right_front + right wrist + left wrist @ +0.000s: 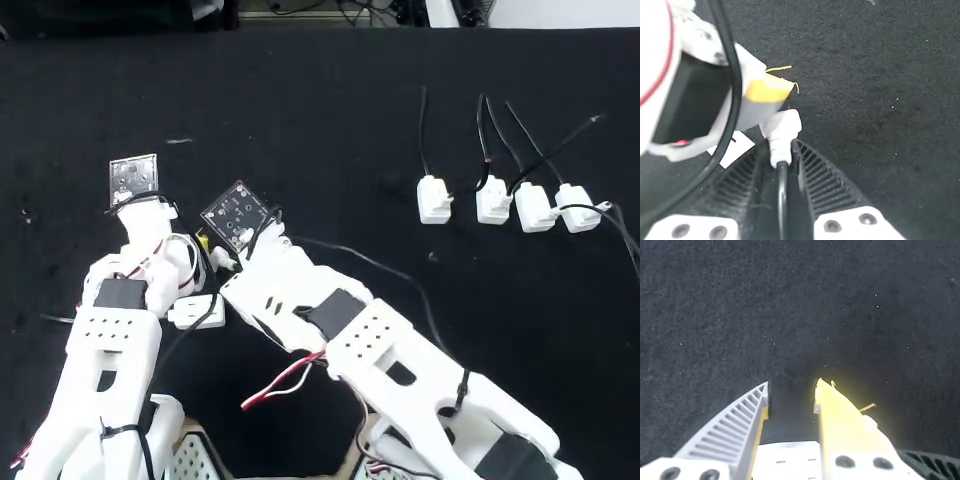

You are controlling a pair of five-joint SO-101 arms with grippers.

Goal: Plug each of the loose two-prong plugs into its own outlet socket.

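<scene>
The right wrist view shows the right gripper (781, 150) with its jaws clamped on a white plug (782, 129), whose black cord (782, 200) runs back between them. The plug's nose is just beside the yellow-taped finger (765, 90) of the left arm. A flat white outlet socket (732, 148) lies under that finger.

The left wrist view shows the left gripper (792, 385) with its jaws apart over bare table (790, 300).

Farther right in the high view, four white blocks (533, 207) sit in a row, each with a black cord, well apart from both arms. The table (300, 100) is covered in black cloth, and beyond its far edge there are loose cables (350, 12) and a pale surface (560, 12).
</scene>
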